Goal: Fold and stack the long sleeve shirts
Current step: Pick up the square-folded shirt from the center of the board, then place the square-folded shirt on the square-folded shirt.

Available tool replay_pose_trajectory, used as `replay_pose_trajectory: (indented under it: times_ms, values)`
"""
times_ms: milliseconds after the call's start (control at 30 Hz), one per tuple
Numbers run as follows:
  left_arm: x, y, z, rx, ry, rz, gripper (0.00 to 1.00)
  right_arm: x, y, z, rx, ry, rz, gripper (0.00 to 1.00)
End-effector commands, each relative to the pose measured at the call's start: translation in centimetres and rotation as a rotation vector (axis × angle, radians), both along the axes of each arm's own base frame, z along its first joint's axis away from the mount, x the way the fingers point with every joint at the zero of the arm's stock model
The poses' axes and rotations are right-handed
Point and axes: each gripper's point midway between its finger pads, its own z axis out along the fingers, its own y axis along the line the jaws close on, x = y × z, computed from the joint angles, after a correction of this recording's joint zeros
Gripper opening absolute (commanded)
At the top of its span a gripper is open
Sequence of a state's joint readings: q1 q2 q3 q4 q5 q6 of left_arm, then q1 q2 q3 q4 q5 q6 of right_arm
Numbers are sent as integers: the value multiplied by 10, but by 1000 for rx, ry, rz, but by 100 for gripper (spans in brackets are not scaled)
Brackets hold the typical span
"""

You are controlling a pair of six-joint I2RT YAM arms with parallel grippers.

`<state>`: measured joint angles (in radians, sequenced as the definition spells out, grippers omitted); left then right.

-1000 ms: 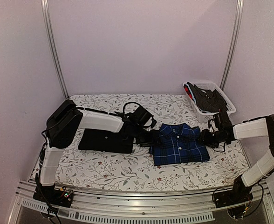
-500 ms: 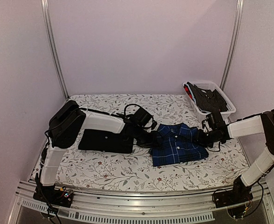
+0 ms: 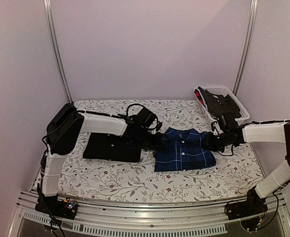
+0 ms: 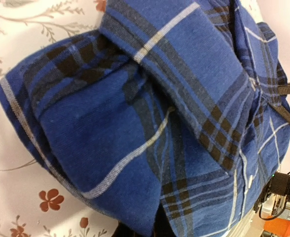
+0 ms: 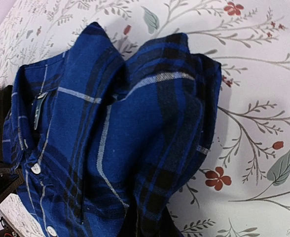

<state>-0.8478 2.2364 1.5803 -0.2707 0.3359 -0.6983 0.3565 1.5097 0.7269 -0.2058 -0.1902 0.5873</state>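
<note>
Top external — plaid shirt (image 3: 184,153), floral cloth (image 3: 135,185), lilac walls (image 3: 150,49)

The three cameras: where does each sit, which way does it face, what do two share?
Top: high behind the robot, facing down at the table; both arms show, left claw and right claw pinching the plaid shirt.
Left wrist: above its claw, facing the bunched shirt; the claw hardly shows.
Right wrist: same, from the shirt's other end.
Shared: the shirt.

The centre shirt (image 3: 184,150) lies beside the left shirt (image 3: 110,147), basket (image 3: 224,89) behind right
</note>
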Motion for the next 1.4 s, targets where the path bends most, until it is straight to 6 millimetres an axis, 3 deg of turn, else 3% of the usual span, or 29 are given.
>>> replay_pose_trajectory:
  times_ms: [0, 167, 333, 500, 667, 900, 1067, 1233, 1367]
  values:
    - [16, 3, 57, -68, -105, 9, 0, 10, 17, 47, 49, -85, 28, 0]
    - [21, 12, 78, -77, -129, 19, 0, 14, 30, 72, 67, -131, 47, 0]
    - [28, 31, 98, -69, -154, 45, 0, 19, 57, 94, 96, -170, 89, 0]
    - [36, 72, 112, -43, -173, 109, 0, 30, 96, 116, 138, -220, 133, 0]
    - [42, 124, 115, 3, -185, 187, 0, 40, 155, 143, 222, -285, 194, 0]
    - [49, 205, 111, 73, -185, 304, 0, 50, 241, 147, 314, -315, 272, 0]
    - [53, 258, 105, 120, -178, 386, 0, 50, 295, 138, 404, -313, 312, 0]
    - [60, 297, 98, 147, -165, 447, 0, 48, 337, 130, 475, -301, 344, 0]
    - [63, 316, 95, 157, -152, 475, 0, 43, 362, 116, 506, -269, 366, 0]
